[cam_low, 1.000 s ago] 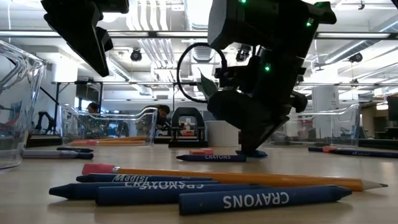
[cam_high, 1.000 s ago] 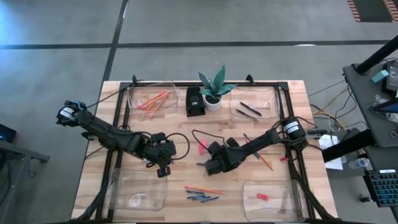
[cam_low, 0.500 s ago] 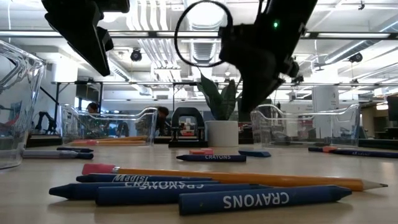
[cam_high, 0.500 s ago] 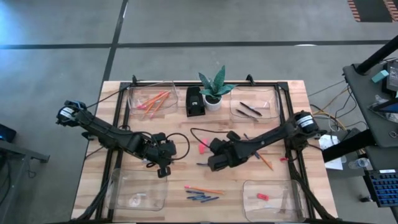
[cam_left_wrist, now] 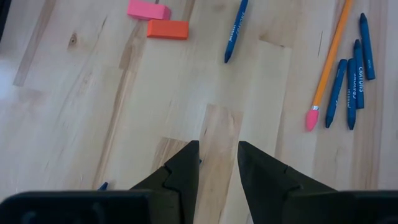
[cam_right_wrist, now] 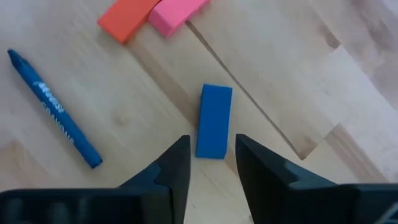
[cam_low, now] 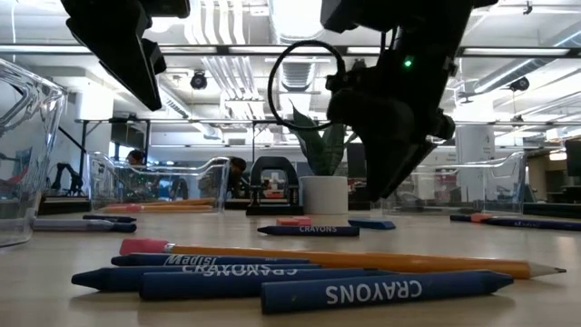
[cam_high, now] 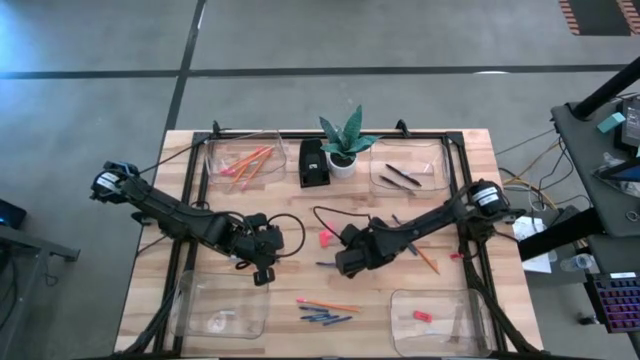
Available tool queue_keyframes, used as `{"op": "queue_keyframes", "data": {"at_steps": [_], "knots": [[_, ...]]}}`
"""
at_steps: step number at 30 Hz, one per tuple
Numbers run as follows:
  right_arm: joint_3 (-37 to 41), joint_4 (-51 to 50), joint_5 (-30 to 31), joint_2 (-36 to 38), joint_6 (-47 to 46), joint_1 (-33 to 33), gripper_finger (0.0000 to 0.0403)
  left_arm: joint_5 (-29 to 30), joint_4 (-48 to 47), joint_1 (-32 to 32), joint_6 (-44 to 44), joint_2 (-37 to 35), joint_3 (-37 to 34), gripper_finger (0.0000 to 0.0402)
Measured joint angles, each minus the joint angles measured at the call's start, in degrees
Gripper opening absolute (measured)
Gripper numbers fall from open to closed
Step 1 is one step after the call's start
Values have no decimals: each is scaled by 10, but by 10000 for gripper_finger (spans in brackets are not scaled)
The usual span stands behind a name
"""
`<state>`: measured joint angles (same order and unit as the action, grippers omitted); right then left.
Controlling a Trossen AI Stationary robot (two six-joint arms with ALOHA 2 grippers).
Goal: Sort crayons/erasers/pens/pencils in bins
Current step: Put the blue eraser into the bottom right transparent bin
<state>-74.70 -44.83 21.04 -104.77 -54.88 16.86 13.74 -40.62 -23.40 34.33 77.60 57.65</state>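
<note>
The floor (cam_high: 300, 40) is grey, with dark lines across the top of the high view. A grey desk (cam_high: 600, 150) stands at the right edge. Long ceiling lights (cam_low: 227, 50) glow above.

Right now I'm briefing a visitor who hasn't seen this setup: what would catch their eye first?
Probably the right gripper poised mid-table, fingers apart, over a blue eraser lying beside a pink eraser and an orange one. Next, the blue crayons and an orange pencil clustered near the front edge, between two clear bins.
</note>
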Motion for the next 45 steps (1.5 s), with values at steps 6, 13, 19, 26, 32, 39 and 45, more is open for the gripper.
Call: {"op": "queue_keyframes", "data": {"at_steps": [6, 13, 19, 26, 32, 39, 45], "knots": [[0, 7, 6, -7, 0, -12, 130, 0, 0, 0, 0, 0, 0, 96], [0, 19, 9, -20, 1, -38, 130, 0, 1, 0, 0, 0, 0, 96], [0, 24, -51, -20, -1, -56, 130, 0, 1, 0, -1, 0, 0, 96], [0, 36, -104, -22, 15, -64, 130, 0, 1, 0, -1, 0, 0, 96], [2, 34, -114, -31, 33, -73, 130, 0, 1, 0, -1, 0, 0, 96], [0, 37, -136, -45, 65, -90, 130, 0, 2, 0, -1, 0, 0, 96], [1, 40, -134, -45, 106, -91, 103, 0, 2, 0, -2, 0, 0, 96]]}}
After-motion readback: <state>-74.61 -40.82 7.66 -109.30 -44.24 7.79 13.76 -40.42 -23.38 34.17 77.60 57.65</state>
